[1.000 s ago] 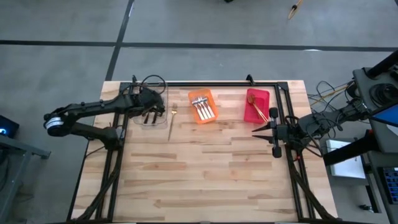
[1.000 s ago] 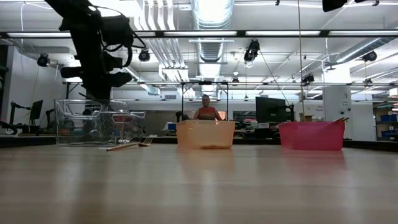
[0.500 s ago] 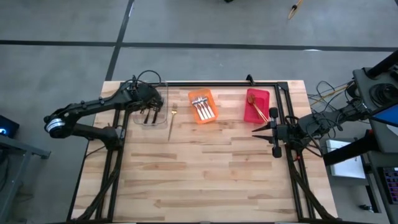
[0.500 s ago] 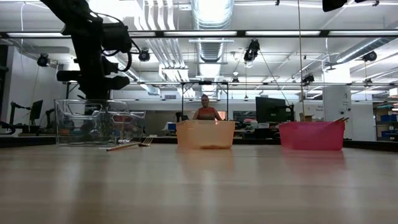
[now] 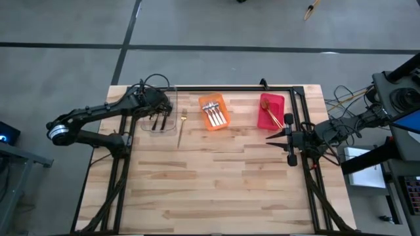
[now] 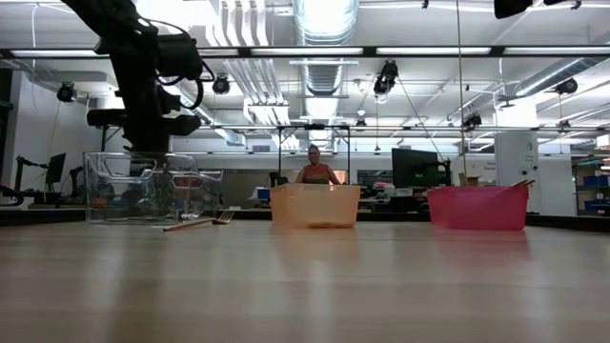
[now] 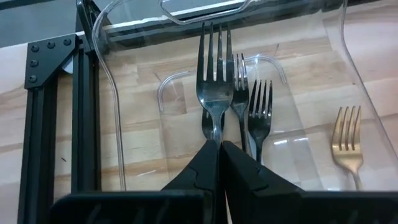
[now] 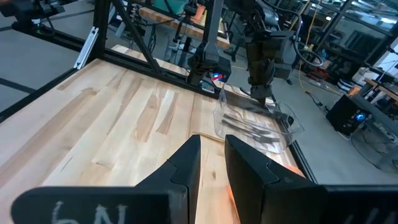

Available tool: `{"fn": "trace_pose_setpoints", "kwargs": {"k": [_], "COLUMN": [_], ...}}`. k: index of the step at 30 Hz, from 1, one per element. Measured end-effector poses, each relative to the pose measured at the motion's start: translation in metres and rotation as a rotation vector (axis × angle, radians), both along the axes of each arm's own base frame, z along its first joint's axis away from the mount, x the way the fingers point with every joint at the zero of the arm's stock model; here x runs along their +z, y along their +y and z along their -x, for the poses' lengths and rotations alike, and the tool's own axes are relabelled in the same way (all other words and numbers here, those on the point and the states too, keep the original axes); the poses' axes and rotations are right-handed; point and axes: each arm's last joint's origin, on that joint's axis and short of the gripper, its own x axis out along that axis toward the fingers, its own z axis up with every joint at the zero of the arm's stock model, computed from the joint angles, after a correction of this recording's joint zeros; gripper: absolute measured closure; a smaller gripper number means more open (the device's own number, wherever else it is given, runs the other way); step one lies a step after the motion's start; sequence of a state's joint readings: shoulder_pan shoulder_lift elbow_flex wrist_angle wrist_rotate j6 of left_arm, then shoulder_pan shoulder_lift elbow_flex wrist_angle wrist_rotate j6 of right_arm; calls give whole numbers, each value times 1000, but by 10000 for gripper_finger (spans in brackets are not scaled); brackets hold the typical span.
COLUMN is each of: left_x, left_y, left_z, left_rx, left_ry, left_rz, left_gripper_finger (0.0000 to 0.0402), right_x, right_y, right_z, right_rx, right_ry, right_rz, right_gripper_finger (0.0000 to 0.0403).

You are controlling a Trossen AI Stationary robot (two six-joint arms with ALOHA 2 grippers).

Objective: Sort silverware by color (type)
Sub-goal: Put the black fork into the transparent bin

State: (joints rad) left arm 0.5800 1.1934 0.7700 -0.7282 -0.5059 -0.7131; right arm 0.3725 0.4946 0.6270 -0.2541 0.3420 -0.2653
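My left gripper (image 5: 157,110) (image 7: 219,144) hangs over the clear bin (image 5: 149,124) at the table's far left, shut on a dark metal fork (image 7: 214,68). Three more dark forks (image 7: 249,99) lie on the bin's floor below it. A gold fork (image 5: 181,130) (image 7: 348,137) lies flat on the table just right of that bin. Silver forks lie in the orange bin (image 5: 203,103), gold silverware in the red bin (image 5: 279,99). My right gripper (image 5: 268,136) (image 8: 212,142) waits near the table's right side, open, with nothing between its fingers. My left gripper pinches the dark fork's handle (image 7: 214,127) just behind the head, between its two fingertips. The fingers slant down from the table's left side and lie along the fork. The tines point away from the fingers, down into the clear bin; whether they touch its floor I cannot tell.
A black frame rail (image 5: 223,87) runs along the table's far edge and down both sides. The wide near half of the wooden table (image 5: 216,190) holds nothing. A person (image 6: 315,170) sits in the room beyond the far edge.
My left gripper has swung a little toward the table's far edge over the clear bin and rolled slightly, still shut on the dark fork. It has kept still for the last half second.
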Motion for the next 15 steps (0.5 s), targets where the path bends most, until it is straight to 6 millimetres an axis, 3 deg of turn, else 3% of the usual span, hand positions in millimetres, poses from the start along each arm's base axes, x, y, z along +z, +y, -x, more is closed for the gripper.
{"fn": "trace_pose_setpoints", "kwargs": {"k": [15], "left_x": [-22], "left_y": [-2], "left_z": [2], "left_rx": [45], "left_ry": [-45], "left_rz": [-4], "left_gripper_finger": [401], "right_x": [0], "right_y": [0], "right_z": [0], "right_rx": [-1], "right_ry": [3], "right_rz": [2], "right_gripper_finger": [337]}}
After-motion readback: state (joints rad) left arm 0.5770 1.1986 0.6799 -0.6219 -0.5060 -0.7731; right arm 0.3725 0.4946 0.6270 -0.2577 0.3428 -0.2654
